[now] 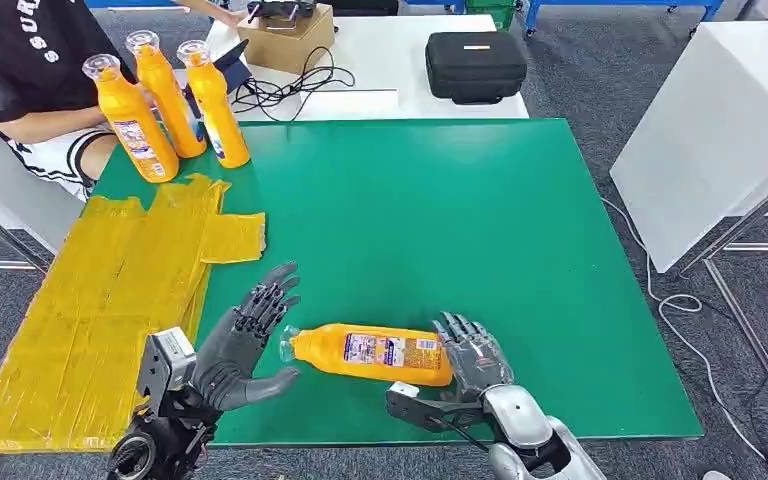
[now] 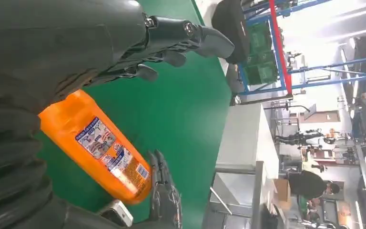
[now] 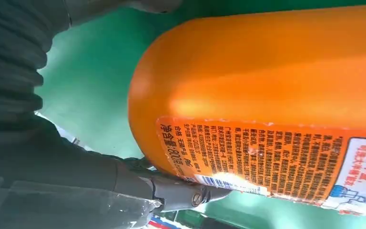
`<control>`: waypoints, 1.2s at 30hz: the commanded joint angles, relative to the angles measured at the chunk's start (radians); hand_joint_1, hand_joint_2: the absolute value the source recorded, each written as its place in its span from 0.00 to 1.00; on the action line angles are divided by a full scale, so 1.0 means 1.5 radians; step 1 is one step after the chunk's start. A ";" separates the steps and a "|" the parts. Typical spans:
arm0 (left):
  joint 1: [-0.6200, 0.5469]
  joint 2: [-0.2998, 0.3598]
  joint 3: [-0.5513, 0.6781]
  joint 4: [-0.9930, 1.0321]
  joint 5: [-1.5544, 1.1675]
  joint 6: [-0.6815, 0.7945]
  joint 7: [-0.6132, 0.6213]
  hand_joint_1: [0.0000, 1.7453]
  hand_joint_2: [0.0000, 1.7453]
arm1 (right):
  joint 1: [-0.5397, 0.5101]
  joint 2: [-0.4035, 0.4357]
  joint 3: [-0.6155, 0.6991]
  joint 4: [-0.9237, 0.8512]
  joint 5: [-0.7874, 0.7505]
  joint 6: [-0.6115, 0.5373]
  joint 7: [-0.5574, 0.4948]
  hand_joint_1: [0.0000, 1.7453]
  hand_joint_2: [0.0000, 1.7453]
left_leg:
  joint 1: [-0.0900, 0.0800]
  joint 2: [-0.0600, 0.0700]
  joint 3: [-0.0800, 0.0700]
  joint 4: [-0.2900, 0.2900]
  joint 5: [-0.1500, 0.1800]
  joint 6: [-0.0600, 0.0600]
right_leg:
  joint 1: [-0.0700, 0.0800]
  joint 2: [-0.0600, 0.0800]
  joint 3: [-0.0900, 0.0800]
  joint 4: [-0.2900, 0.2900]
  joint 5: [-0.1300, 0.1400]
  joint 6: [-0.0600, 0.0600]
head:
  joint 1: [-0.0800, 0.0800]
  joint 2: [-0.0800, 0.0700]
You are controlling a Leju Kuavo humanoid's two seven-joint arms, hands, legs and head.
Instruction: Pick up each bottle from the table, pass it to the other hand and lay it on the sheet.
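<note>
An orange bottle with a clear cap lies on the front of the green table. My right hand is open at its base end; in the right wrist view the bottle sits against that hand. My left hand is open at the cap end, fingers spread, palm facing the cap. In the left wrist view the bottle lies just beyond the left hand. Three more orange bottles stand upright at the table's far left corner. The yellow sheet covers the left side.
A person sits beyond the far left corner, close to the standing bottles. A white table behind holds a black case, a cardboard box and cables. A white panel stands to the right.
</note>
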 commanded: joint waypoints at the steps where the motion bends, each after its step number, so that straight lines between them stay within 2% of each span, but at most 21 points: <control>1: -0.012 -0.003 0.006 0.022 0.004 -0.008 0.008 0.00 1.00 | 0.006 -0.035 0.015 -0.040 0.001 0.006 -0.008 0.00 1.00 | 0.000 -0.001 0.000 0.000 0.000 0.000 | 0.000 -0.002 0.001 -0.001 0.000 0.001 | 0.000 0.000; 5: -0.007 -0.007 0.016 0.020 -0.002 -0.007 0.006 0.00 1.00 | -0.017 -0.036 0.031 -0.095 0.014 -0.033 -0.016 0.00 1.00 | 0.000 0.001 0.000 0.000 -0.001 -0.001 | 0.000 -0.001 0.001 0.000 -0.001 0.001 | 0.000 0.000; 11: -0.028 0.003 -0.002 0.050 -0.003 -0.012 -0.005 0.00 1.00 | -0.034 -0.010 0.031 -0.118 0.046 -0.069 -0.008 0.00 1.00 | 0.000 0.001 -0.001 0.000 -0.001 -0.001 | 0.000 0.000 0.000 0.000 -0.001 0.001 | 0.000 0.000; 19: -0.054 0.003 -0.020 0.071 -0.001 -0.015 -0.006 0.00 1.00 | -0.043 0.002 0.035 -0.142 0.048 -0.067 -0.006 0.00 1.00 | 0.000 0.000 -0.002 0.000 0.000 0.000 | 0.000 -0.001 -0.001 0.000 0.000 0.001 | 0.000 0.000; 22: -0.064 0.004 -0.026 0.078 0.003 -0.019 -0.003 0.00 1.00 | -0.061 0.019 0.028 -0.116 0.015 -0.056 -0.012 0.00 1.00 | 0.000 0.000 -0.001 0.000 0.000 0.000 | 0.000 0.000 -0.001 0.000 0.000 0.001 | 0.000 0.000; 28: -0.065 0.004 -0.026 0.078 0.003 -0.019 -0.003 0.00 1.00 | -0.064 0.020 0.028 -0.112 0.014 -0.056 -0.012 0.00 1.00 | 0.000 0.000 -0.001 0.000 0.000 0.000 | 0.000 0.000 -0.001 0.000 0.000 0.001 | 0.000 0.000; 29: -0.071 0.004 -0.030 0.083 0.005 -0.023 -0.002 0.00 1.00 | -0.070 0.037 0.015 -0.081 -0.034 -0.054 -0.025 0.00 1.00 | 0.000 0.000 -0.001 0.000 0.000 0.000 | 0.000 0.000 0.000 0.000 0.000 0.001 | 0.000 0.000; 34: -0.093 -0.001 -0.038 0.097 0.012 -0.033 0.004 0.00 1.00 | -0.115 0.070 0.003 0.015 -0.113 -0.046 -0.039 0.00 1.00 | 0.000 0.001 0.000 -0.001 0.000 -0.001 | 0.000 0.000 0.000 -0.001 0.000 0.001 | 0.000 0.000; 36: -0.107 0.001 -0.047 0.106 0.013 -0.037 0.002 0.00 1.00 | -0.134 0.085 -0.006 0.060 -0.197 -0.019 -0.070 0.00 1.00 | 0.000 0.001 0.000 -0.001 0.000 -0.001 | 0.000 0.000 0.000 -0.001 0.000 0.001 | 0.000 0.000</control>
